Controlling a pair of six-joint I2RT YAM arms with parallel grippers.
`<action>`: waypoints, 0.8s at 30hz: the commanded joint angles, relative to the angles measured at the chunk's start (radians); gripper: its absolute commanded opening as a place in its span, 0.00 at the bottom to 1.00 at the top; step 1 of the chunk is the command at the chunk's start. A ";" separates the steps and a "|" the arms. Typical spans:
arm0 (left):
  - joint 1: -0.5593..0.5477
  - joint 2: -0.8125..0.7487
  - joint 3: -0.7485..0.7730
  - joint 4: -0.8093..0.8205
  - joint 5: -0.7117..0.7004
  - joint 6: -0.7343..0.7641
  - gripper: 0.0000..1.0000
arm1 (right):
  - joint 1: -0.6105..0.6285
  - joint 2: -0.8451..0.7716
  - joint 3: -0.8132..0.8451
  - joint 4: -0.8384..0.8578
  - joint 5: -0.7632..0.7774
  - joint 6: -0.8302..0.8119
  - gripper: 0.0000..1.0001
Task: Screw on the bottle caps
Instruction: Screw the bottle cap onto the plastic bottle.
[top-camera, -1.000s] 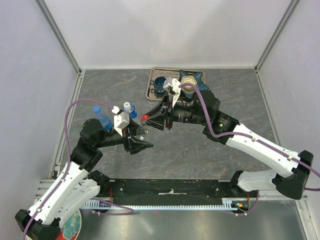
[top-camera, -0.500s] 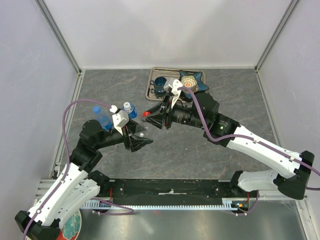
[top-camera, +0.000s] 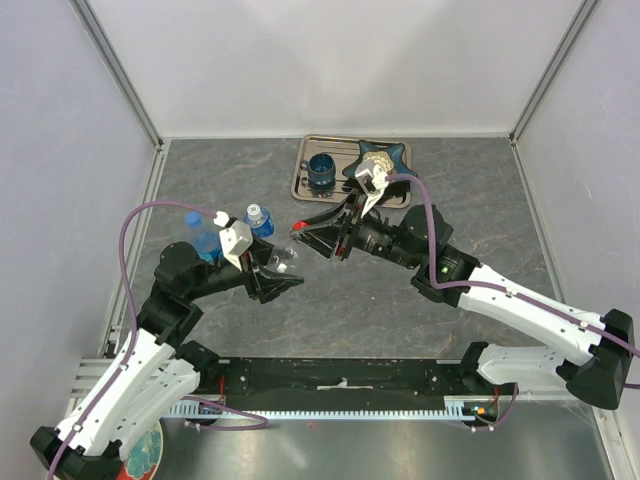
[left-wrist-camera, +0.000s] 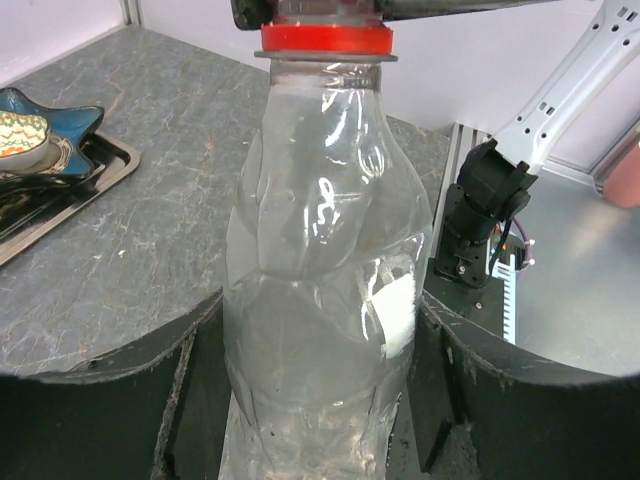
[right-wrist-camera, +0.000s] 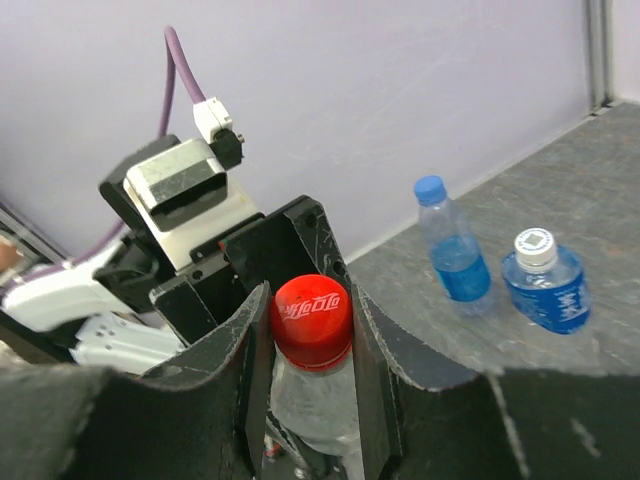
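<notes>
Top external view: the left claw (top-camera: 279, 276) grips the clear crinkled plastic bottle (left-wrist-camera: 320, 300) around its body, over the grey worktop (top-camera: 470, 200). The right claw (top-camera: 297, 230), clamped on the red round screw cap (right-wrist-camera: 311, 310), has turned in place. The cap now sits on that bottle's neck, between the claw's fingers, so twisting can probably begin.

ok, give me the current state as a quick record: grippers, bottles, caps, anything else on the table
left gripper: closed around the body of the clear bottle
right gripper: closed on the red cap, which sits on that bottle's neck
cap tightness: cannot tell
other bottles: blue-capped bottle and white-capped bottle, both standing, neither held
tray: holds dark blue cup and star-shaped dish
</notes>
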 joint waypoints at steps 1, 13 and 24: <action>0.035 -0.018 0.020 0.139 -0.132 -0.045 0.02 | 0.026 0.021 -0.083 0.125 -0.120 0.242 0.15; 0.044 -0.035 0.014 0.087 -0.173 -0.019 0.02 | 0.164 0.095 0.104 -0.263 0.069 -0.016 0.15; 0.050 -0.048 0.011 0.083 -0.155 -0.022 0.02 | 0.205 0.119 0.227 -0.580 0.130 -0.237 0.16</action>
